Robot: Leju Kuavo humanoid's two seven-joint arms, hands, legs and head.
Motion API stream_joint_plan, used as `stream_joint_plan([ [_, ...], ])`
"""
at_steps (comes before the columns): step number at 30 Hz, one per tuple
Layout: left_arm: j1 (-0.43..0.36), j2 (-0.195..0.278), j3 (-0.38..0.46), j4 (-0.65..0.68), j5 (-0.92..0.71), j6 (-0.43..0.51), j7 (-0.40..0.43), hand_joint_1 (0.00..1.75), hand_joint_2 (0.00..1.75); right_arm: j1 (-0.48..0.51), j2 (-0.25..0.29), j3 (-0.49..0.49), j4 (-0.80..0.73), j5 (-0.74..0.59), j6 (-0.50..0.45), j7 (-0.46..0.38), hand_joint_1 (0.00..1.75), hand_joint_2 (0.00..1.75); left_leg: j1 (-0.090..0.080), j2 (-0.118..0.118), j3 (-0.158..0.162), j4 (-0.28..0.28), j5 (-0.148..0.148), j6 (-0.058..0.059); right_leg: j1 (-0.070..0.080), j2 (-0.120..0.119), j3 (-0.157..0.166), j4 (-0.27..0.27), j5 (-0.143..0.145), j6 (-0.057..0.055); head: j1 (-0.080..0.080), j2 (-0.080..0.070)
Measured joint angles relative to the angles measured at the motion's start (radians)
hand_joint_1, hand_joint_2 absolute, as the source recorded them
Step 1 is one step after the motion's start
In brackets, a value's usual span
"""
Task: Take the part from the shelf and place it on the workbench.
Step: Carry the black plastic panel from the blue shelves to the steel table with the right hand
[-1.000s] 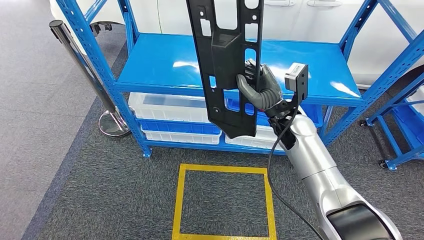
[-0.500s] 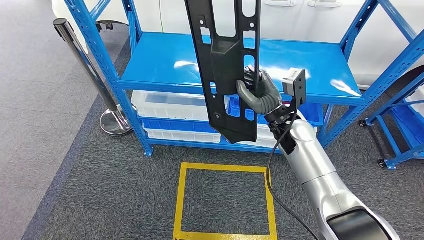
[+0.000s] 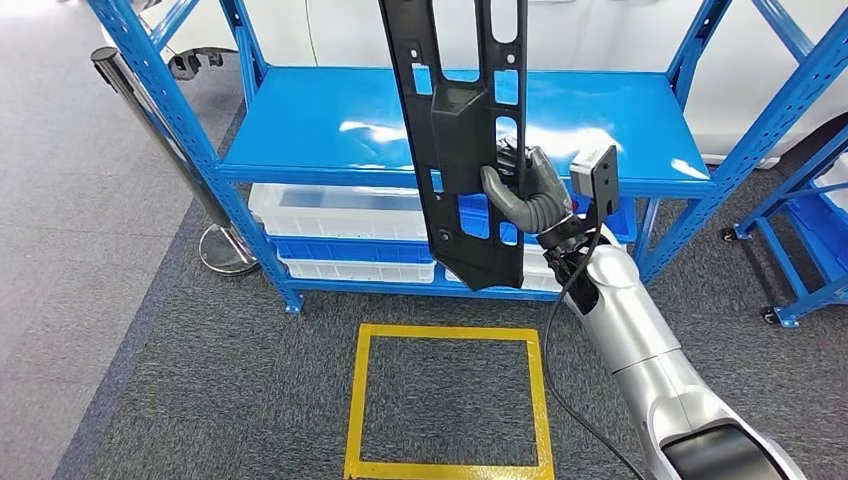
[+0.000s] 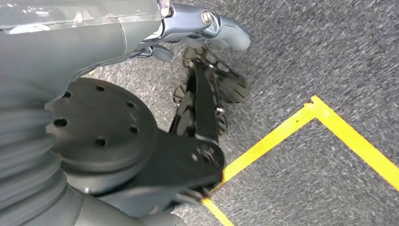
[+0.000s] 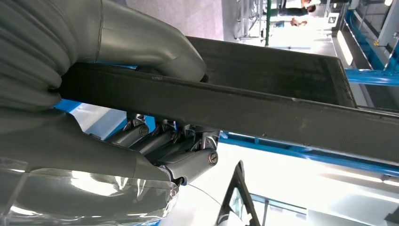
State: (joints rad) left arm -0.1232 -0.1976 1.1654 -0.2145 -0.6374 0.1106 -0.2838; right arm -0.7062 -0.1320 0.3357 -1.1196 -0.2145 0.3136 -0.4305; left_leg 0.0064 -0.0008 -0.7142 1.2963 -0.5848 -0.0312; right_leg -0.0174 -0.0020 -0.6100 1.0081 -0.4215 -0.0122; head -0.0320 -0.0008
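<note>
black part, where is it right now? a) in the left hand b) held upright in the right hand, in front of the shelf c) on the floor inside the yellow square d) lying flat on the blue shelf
b: the right hand grips the long black part upright in front of the blue shelf.

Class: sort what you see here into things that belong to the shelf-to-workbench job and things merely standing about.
Job:
black part
right hand gripping it
blue shelf

Standing about:
white bins
yellow floor square
metal post
</note>
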Motion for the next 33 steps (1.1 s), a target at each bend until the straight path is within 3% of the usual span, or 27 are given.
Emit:
stream_joint_plan([
  [1,0.001,0.0,0.0,0.0,0.0,0.0,0.0,0.0,1.75,0.003,0.0,0.0,0.0,0.0,0.0,0.0,1.43,1.75,0.001,0.0,0.001,0.003,0.009,-0.001,0.0,0.0,0.0,0.001,0.0,0.0,0.0,0.0],
  [2,0.001,0.0,0.0,0.0,0.0,0.0,0.001,0.0,1.75,0.004,0.0,0.0,0.0,0.0,0.0,0.0,1.43,1.75,0.003,0.0,0.023,-0.039,0.037,0.0,0.0,0.001,0.0,0.002,0.0,0.001,0.0,0.0],
  [4,0.001,0.0,0.0,0.0,0.0,0.0,0.001,0.0,1.75,0.005,0.0,0.0,-0.003,0.0,0.0,0.0,1.43,1.75,0.003,0.0,0.099,-0.19,0.102,0.006,0.002,0.002,0.001,0.004,-0.001,0.004,0.0,0.0],
  [6,0.001,0.0,0.0,0.0,0.0,0.0,0.001,0.0,1.75,0.005,-0.001,0.0,-0.006,0.0,-0.001,0.0,1.43,1.75,0.0,-0.001,0.142,-0.283,0.13,0.016,0.004,0.003,-0.002,0.005,0.001,0.013,0.001,0.0],
  [10,0.001,0.0,0.0,0.0,0.0,0.0,0.0,0.0,1.75,0.007,-0.003,0.0,-0.008,0.001,-0.002,0.0,1.43,1.75,0.0,-0.001,0.143,-0.301,0.141,0.04,0.003,0.002,-0.007,0.01,-0.003,0.036,0.001,0.0],
  [12,0.0,0.0,0.0,0.0,0.0,0.0,-0.001,0.0,1.75,0.007,-0.006,-0.002,-0.009,0.001,-0.003,0.0,1.43,1.75,0.004,0.001,0.143,-0.31,0.149,0.05,0.002,0.002,-0.042,0.087,-0.055,0.043,0.002,0.0],
  [14,0.0,0.0,0.0,0.0,0.0,0.0,-0.002,0.0,1.75,0.012,-0.008,-0.002,-0.008,0.001,-0.005,0.0,1.43,1.75,0.003,0.001,0.138,-0.309,0.151,0.054,0.002,0.003,-0.104,0.229,-0.123,0.048,0.003,0.0],
  [15,0.0,0.0,0.0,0.0,0.0,0.0,-0.001,0.0,1.75,0.016,-0.01,-0.002,-0.008,0.001,-0.006,0.0,1.43,1.75,0.002,0.0,0.136,-0.307,0.151,0.054,0.002,0.003,-0.126,0.28,-0.14,0.05,0.004,0.0],
  [16,0.0,0.0,0.0,0.0,0.0,0.0,0.0,0.0,1.75,0.02,-0.011,-0.002,-0.008,0.001,-0.008,0.0,1.43,1.75,0.002,0.0,0.135,-0.306,0.151,0.054,0.002,0.002,-0.131,0.297,-0.137,0.05,0.004,0.0],
  [17,0.001,-0.001,0.0,0.001,-0.001,0.0,0.001,0.0,1.75,0.023,-0.011,-0.003,-0.008,0.003,-0.01,0.001,1.43,1.75,0.002,-0.001,0.134,-0.303,0.15,0.053,0.002,0.002,-0.114,0.267,-0.115,0.05,0.004,0.0],
  [19,0.0,-0.001,0.0,0.001,-0.001,0.0,0.002,0.0,1.75,0.025,-0.012,-0.005,-0.009,0.006,-0.014,0.001,1.43,1.75,0.001,-0.002,0.134,-0.297,0.147,0.048,0.002,0.002,-0.04,0.128,-0.053,0.045,0.004,0.0],
  [21,-0.001,-0.002,0.0,0.001,-0.001,0.0,0.002,0.0,1.75,0.025,-0.012,-0.009,-0.01,0.007,-0.015,0.001,1.43,1.75,-0.002,-0.003,0.129,-0.288,0.143,0.039,0.005,0.002,0.009,0.028,-0.023,0.036,0.003,0.0],
  [24,-0.001,-0.002,0.0,0.001,-0.002,0.0,0.002,0.0,1.75,0.028,-0.014,-0.012,-0.01,0.008,-0.013,0.002,1.43,1.75,-0.004,-0.003,0.125,-0.287,0.143,0.025,0.008,0.003,0.01,0.011,-0.02,0.018,0.003,0.0],
  [26,-0.001,-0.002,0.0,0.001,-0.003,0.0,0.002,0.0,1.75,0.028,-0.016,-0.015,-0.011,0.008,-0.011,0.003,1.43,1.75,-0.003,-0.003,0.113,-0.261,0.12,0.014,0.004,0.002,0.012,0.005,-0.015,0.005,0.001,0.0],
  [27,-0.001,-0.002,0.0,0.001,-0.003,0.0,0.002,0.0,1.75,0.028,-0.016,-0.016,-0.012,0.008,-0.011,0.003,1.43,1.75,-0.002,-0.002,0.095,-0.217,0.093,0.009,0.002,0.002,0.012,0.002,-0.013,0.0,0.0,0.0],
  [29,-0.001,-0.002,0.0,0.001,-0.003,0.0,0.002,0.0,1.75,0.029,-0.016,-0.016,-0.012,0.009,-0.01,0.003,1.43,1.75,0.001,-0.002,0.034,-0.079,0.028,0.0,0.004,0.001,0.011,0.002,-0.013,-0.004,-0.002,0.0],
  [30,0.0,-0.002,0.0,0.001,-0.003,0.001,0.002,0.0,1.75,0.031,-0.016,-0.016,-0.011,0.012,-0.01,0.002,1.43,1.75,0.002,-0.002,0.007,-0.019,0.008,-0.002,0.005,0.002,0.011,0.003,-0.013,-0.004,-0.002,0.0],
  [31,0.001,-0.002,0.0,0.001,-0.003,0.001,0.002,0.0,1.75,0.032,-0.016,-0.016,-0.011,0.017,-0.011,0.0,1.43,1.75,0.003,-0.002,-0.006,0.008,0.007,-0.002,0.006,0.002,0.011,0.003,-0.013,-0.004,-0.002,0.0],
  [32,0.001,-0.002,0.0,0.001,-0.004,0.002,0.002,0.0,1.75,0.032,-0.016,-0.016,-0.011,0.024,-0.012,-0.004,1.43,1.75,0.003,-0.002,0.001,-0.007,0.025,-0.001,0.006,0.002,0.012,0.004,-0.013,-0.004,-0.002,0.0],
  [33,0.001,-0.002,0.0,0.001,-0.004,0.003,0.002,0.0,1.75,0.031,-0.016,-0.016,-0.011,0.032,-0.014,-0.01,1.43,1.75,0.003,-0.002,0.027,-0.062,0.059,0.003,0.007,0.003,0.013,0.004,-0.014,-0.004,-0.002,0.0],
])
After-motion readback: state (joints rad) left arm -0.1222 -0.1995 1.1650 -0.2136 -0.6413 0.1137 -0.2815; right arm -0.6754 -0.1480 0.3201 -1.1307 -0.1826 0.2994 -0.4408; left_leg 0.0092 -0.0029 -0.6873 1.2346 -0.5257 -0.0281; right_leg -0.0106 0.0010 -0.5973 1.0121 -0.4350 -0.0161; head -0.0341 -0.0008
